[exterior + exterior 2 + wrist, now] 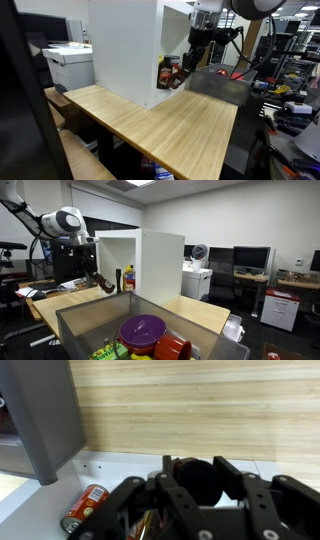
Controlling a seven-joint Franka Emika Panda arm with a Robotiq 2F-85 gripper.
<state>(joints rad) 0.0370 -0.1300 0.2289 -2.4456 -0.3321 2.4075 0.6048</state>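
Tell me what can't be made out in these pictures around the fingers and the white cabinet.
1. Wrist view: the fingers are cut off by the bottom edge, so their full length can't be seen.
2. Wrist view: the dark round thing between them is too dark to name.
3. Wrist view: the can has a blurred label, and one end is behind a finger.
4. Exterior view: the red labels inside the white cabinet are too small to read.

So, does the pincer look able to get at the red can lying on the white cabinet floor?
Probably yes. The pincer hangs by the open cabinet, and the can lies beside it with nothing between. A dark round thing sits between its fingers, though, so whether it could grip is unclear.
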